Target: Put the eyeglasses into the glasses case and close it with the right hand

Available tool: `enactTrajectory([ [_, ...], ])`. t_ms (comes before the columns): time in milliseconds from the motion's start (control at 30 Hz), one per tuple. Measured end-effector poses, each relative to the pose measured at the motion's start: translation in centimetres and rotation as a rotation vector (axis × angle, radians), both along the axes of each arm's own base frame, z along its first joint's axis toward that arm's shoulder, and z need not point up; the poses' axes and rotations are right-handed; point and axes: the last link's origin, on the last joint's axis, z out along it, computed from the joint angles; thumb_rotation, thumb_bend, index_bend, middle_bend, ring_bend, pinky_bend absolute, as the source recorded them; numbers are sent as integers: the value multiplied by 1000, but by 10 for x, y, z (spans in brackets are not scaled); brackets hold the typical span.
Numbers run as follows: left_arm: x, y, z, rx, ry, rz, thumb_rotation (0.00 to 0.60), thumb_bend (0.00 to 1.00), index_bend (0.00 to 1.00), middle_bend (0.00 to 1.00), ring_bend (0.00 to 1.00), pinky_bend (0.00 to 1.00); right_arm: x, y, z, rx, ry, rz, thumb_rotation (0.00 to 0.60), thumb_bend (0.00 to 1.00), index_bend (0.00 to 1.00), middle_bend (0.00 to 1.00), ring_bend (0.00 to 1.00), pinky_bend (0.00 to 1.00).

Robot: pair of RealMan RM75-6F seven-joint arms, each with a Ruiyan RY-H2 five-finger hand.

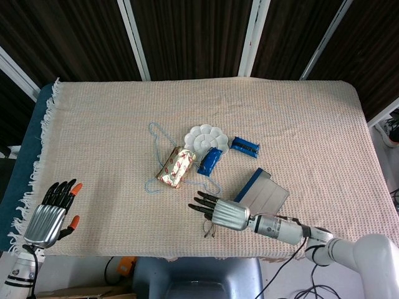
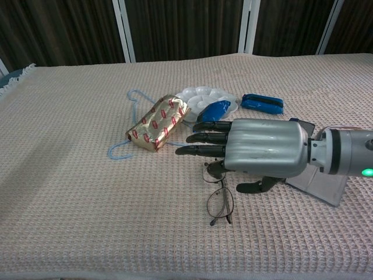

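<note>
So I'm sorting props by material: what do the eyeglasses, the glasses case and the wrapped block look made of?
The eyeglasses look like thin dark metal wire with clear lenses, since the cloth shows through. The glasses case seems a stiff folding board, blue outside with a matte grey lining. The wrapped block appears covered in shiny gold foil or film with red marks, crinkled and reflective; its contents are hidden.

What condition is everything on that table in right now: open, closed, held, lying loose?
glasses case: open, empty.
eyeglasses: lying loose, folded, under the right hand.
right hand: fingers spread, holding nothing.
left hand: open, idle.
gold packet: lying on the hanger.
</note>
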Motion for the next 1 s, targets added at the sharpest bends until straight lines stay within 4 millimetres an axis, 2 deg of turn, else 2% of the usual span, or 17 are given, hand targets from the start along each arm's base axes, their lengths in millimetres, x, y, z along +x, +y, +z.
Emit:
enactTrajectory([
  [267,-1,1,0,-4,1,4,600,378,0,0,0,78,11,-7,-9,20,9,18,600,495,569,2,0,0],
  [600,-1,0,0,-2,4,4,600,377,0,0,0,79,8,-6,-12,27,53,39,600,496,580,2,0,0],
  [733,-1,-1,0,-3,5,2,600,378,0,0,0,80,9,-5,-15,26,62,43,600,504,628,9,0,0],
  [800,-1,-1,0,-1,2,1,600,378,0,0,0,81,9,-5,-16,22,67,48,600,519,687,30,0,0],
  [900,-1,-1,1,1,0,1,600,378,0,0,0,81,8,-5,-16,15,72,53,600,560,747,60,0,0],
  [1000,-1,-1,2,0,-1,-1,600,377,0,0,0,82,7,-5,-16,6,71,55,600,611,766,74,0,0],
])
